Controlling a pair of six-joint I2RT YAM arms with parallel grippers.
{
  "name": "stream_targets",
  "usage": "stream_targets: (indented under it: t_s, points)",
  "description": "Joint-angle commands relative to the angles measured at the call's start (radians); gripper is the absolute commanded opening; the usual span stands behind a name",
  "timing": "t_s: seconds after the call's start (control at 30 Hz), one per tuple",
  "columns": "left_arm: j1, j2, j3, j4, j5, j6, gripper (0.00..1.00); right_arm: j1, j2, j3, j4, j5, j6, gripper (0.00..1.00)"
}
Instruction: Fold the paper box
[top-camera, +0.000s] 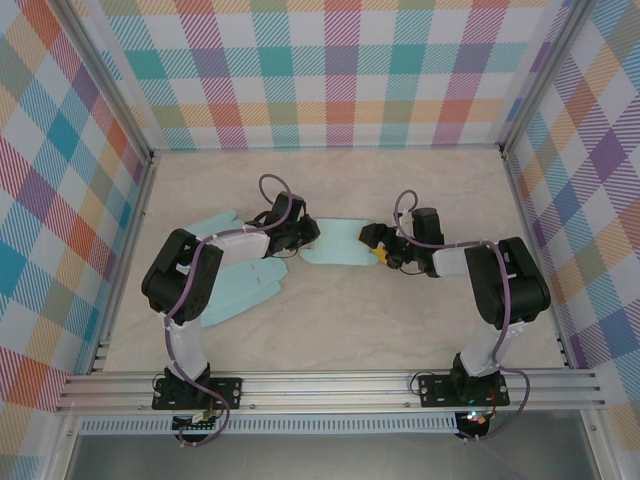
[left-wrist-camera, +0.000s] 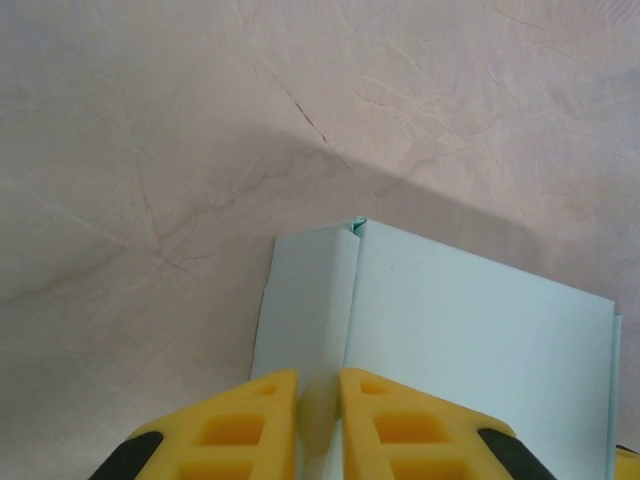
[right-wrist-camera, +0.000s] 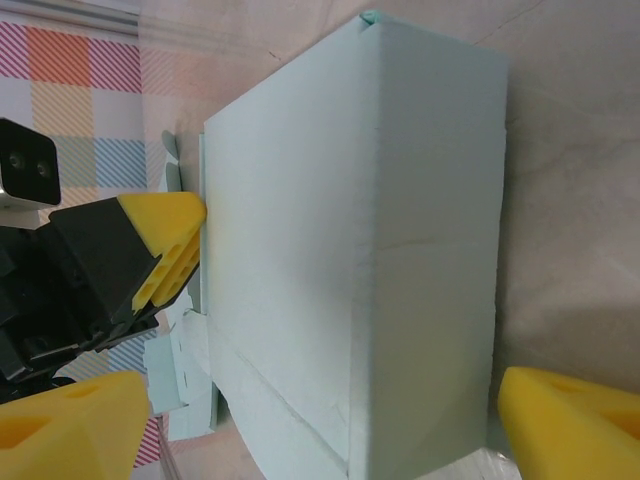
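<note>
Item: paper box (top-camera: 338, 243), pale blue, part-formed, taken as the reference for every position below. The table (top-camera: 400, 330) lay under the box and showed bare on all sides of it but the left. Separate flat sheets lay to the left of the box and passed beneath the left arm. The left gripper (left-wrist-camera: 318, 390) stood at the box's left end, its yellow fingers (left-wrist-camera: 390, 420) drawn narrow and pinched on a thin upright flap (left-wrist-camera: 310, 300) beside the box's flat face. The right gripper (right-wrist-camera: 320, 400) stood at the box's right end, jaws wide and straddling the raised body. One finger was close beside a box wall and the other was apart from the box; whether either touched could not be told. Step in hand, as judged: the left pinch steadied the flap while the right side was lined up to press the walls square. Handling note: the card looked thin and likely to buckle. The left pinch would serve best low, near the box's crease. The right jaws should close slowly and squarely across both box walls, clear of the left finger at the box's far face, so that the box neither slid nor twisted.
</note>
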Motion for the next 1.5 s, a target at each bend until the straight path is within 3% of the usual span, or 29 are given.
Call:
stream_targets:
  t_s: [0.0, 0.47, 1.13, 1.23, 1.37, 1.47]
  points:
    - [0.02, 0.042, -0.027, -0.078, -0.019, -0.006, 0.17, 0.006, 0.025, -0.005, 0.025, -0.021, 0.006, 0.91]
    - [0.051, 0.072, -0.025, -0.075, 0.018, -0.007, 0.14, 0.017, 0.084, 0.125, -0.177, 0.005, -0.056, 0.91]
    - [0.075, 0.114, -0.001, -0.086, 0.056, 0.02, 0.13, 0.017, 0.223, 0.255, -0.003, -0.118, -0.05, 0.86]
    - [0.079, 0.104, -0.004, -0.086, 0.061, 0.028, 0.13, 0.017, 0.206, 0.284, -0.149, -0.056, -0.076, 0.85]
    - [0.079, 0.087, 0.009, -0.116, 0.052, 0.06, 0.13, 0.018, 0.139, 0.325, -0.428, 0.12, -0.181, 0.87]
    - [0.083, 0.086, 0.026, -0.139, 0.063, 0.086, 0.09, 0.018, 0.087, 0.334, -0.521, 0.198, -0.247, 0.89]
